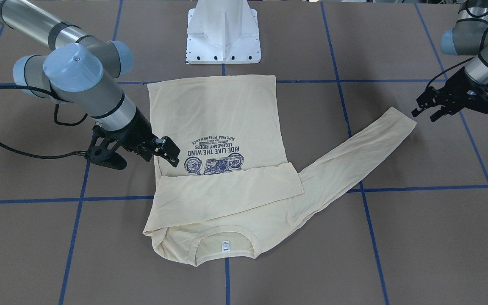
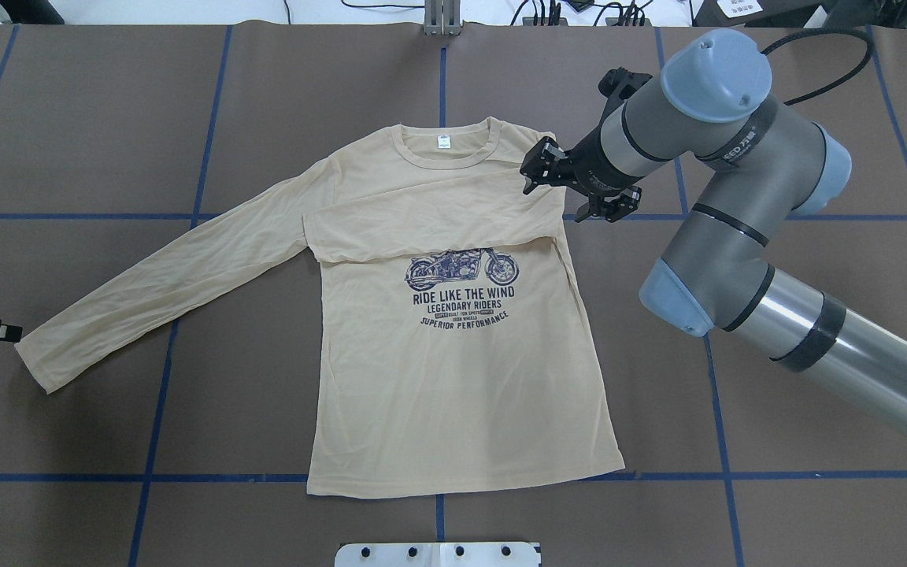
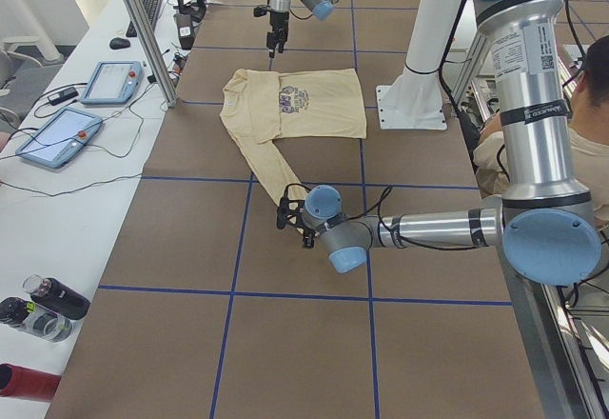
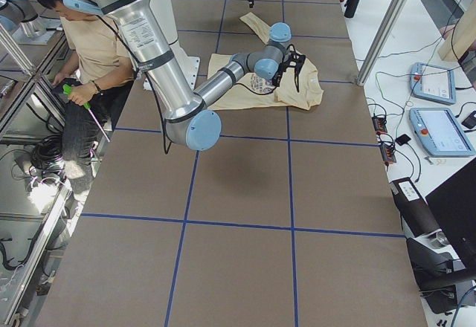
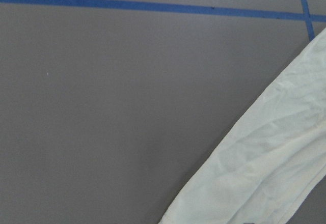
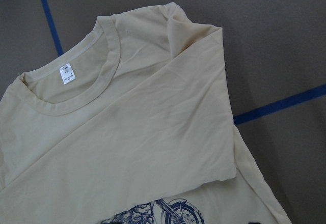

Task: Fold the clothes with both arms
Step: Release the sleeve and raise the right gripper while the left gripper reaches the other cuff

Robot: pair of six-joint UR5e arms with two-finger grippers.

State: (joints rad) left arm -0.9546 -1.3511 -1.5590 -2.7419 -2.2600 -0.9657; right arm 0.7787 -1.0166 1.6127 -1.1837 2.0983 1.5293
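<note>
The cream-yellow long-sleeved shirt lies flat and print-up on the brown table, its neck label facing away from the robot. One sleeve is folded across the chest above the motorcycle print. The other sleeve stretches out flat to the robot's left. My right gripper hovers open over the shirt's shoulder by the folded sleeve, holding nothing. My left gripper is open just beyond the outstretched cuff, also holding nothing.
The white pedestal base stands just behind the shirt's hem. Blue tape lines grid the table. A seated person is beside the robot. Touch pendants and bottles lie on the side bench.
</note>
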